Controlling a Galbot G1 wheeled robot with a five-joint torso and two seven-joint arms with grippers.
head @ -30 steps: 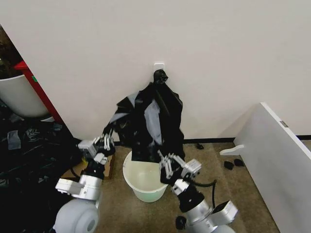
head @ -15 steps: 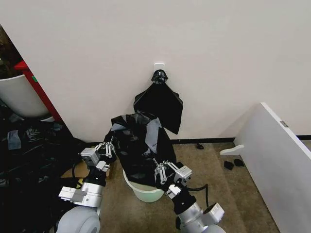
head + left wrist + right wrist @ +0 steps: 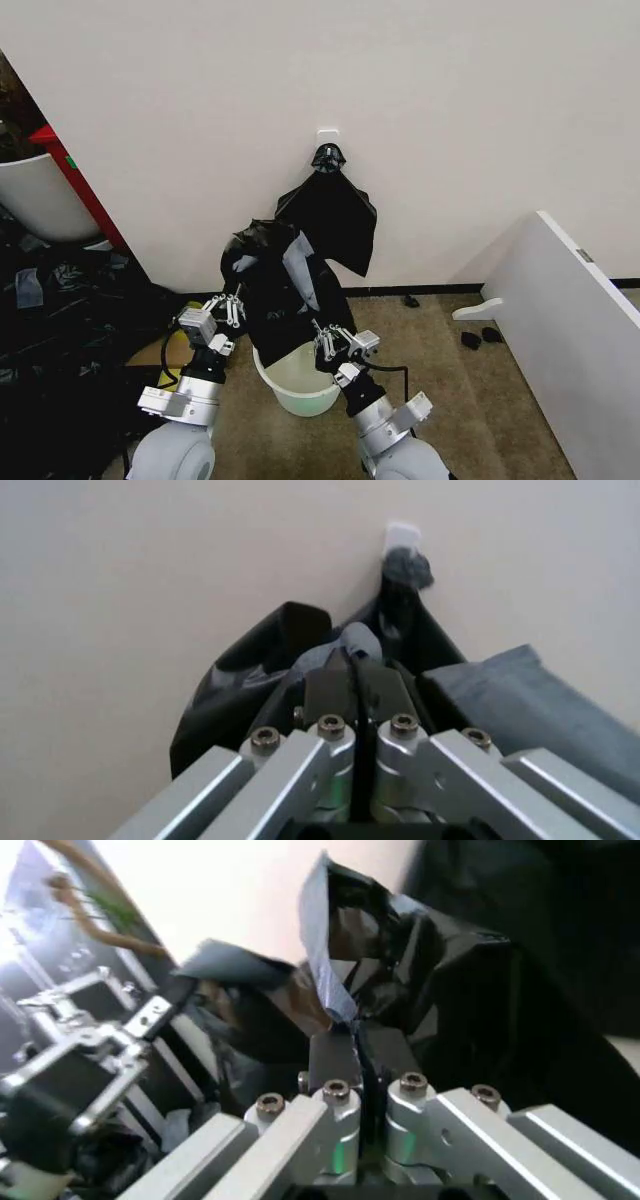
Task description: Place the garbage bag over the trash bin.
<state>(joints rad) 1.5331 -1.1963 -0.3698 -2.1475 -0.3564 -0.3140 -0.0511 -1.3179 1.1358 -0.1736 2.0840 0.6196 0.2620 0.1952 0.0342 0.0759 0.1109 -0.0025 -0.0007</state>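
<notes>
My left pincer (image 3: 232, 309) and right pincer (image 3: 330, 340) each pinch the wrinkly, glossy garbage bag (image 3: 280, 290), draped above the round cream trash bin's (image 3: 296, 385) rolled rim.

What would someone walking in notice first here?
The wrinkly, glossy black plastic garbage bag, stretched between the left tool and the right tool, both shut on its edges. It hangs over the round cream-white plastic trash bin on the brown floor by the wall. Behind it, a fan-shaped bunch of black bags hangs from a white wall hook.
</notes>
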